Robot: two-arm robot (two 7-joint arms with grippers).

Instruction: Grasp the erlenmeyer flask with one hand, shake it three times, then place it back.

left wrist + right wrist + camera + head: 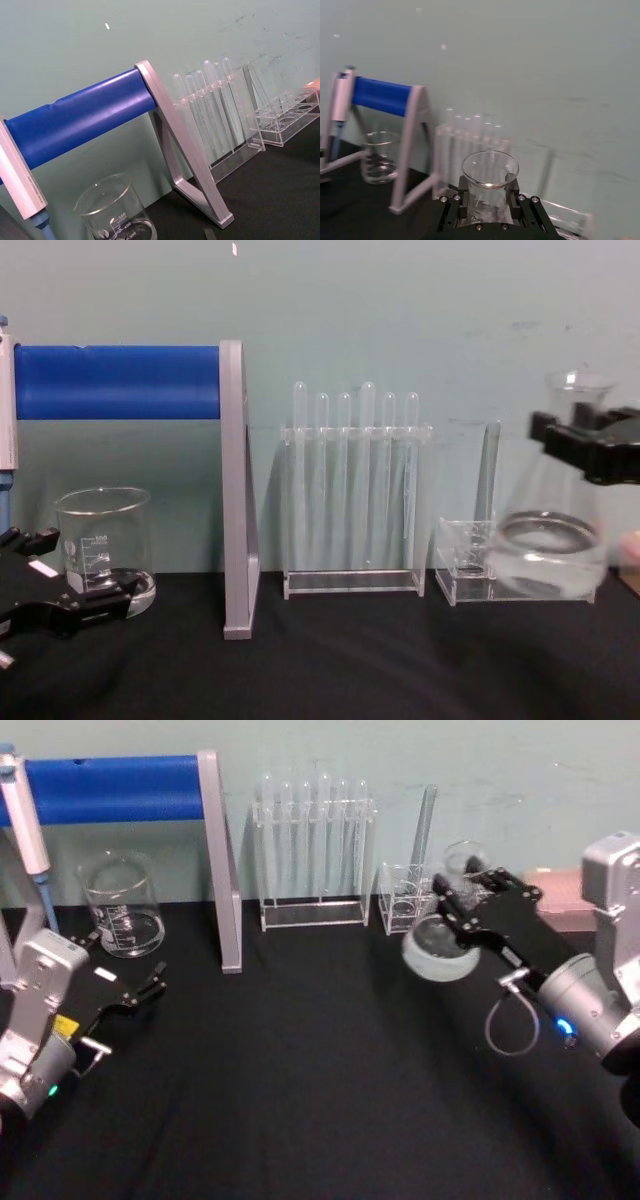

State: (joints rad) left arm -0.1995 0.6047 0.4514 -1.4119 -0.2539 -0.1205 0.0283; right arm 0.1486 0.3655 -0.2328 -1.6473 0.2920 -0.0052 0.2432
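Note:
The clear erlenmeyer flask hangs above the black table at the right, held by its neck in my right gripper, which is shut on it. In the chest view the erlenmeyer flask is lifted off the table, its round base blurred, with the right gripper clamped around the neck. The right wrist view looks down on the flask's flared rim between the black fingers. My left gripper rests open low at the left, also seen as the left gripper in front of the beaker.
A glass beaker stands at the back left beside a blue-barred stand. A test tube rack and a small clear rack with one tall tube stand along the back wall.

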